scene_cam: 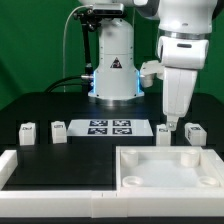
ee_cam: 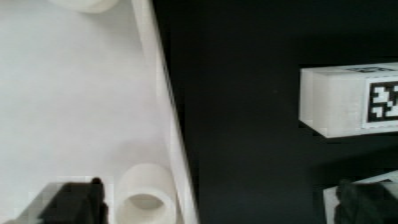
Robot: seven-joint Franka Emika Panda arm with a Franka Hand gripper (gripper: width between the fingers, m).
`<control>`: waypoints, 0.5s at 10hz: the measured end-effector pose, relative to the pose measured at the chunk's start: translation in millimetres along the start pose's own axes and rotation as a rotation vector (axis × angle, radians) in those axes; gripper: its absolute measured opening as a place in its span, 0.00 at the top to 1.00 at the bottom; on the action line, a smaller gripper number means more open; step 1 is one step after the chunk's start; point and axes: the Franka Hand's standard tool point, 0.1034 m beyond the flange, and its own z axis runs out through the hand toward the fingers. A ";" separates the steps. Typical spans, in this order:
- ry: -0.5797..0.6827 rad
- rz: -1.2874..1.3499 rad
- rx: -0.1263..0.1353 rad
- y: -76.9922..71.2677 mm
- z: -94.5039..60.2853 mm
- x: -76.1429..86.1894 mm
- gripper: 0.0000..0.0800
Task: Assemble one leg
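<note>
**Desk:** How does the gripper stand?

**Me:** Spread wide. In the wrist view I see its fingers far apart. Between them there is only black table and the edge of the white panel. It has hold of nothing.

**Desk:** And the leg?

**Me:** I read the exterior view as a clock face. The leg stands upright on the table at three o'clock from the marker board, just below the fingertips. I cannot tell whether they touch. A second leg stands near it, again at three o'clock. At nine o'clock from the board I have a third leg and, further out, a fourth leg.

**Desk:** What does the wrist camera give you?

**Me:** Two legs, one with its tag facing the lens, the other partly behind the right finger, beside the panel but apart from it and not between the fingers. I cannot tell which legs they are.

**Desk:** And the panel?

**Me:** It lies flat at six o'clock from the first leg. A round corner hole sits just beside one finger.
</note>
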 end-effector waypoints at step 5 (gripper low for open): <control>0.016 0.649 0.018 -14.6 3.4 -0.3 0.19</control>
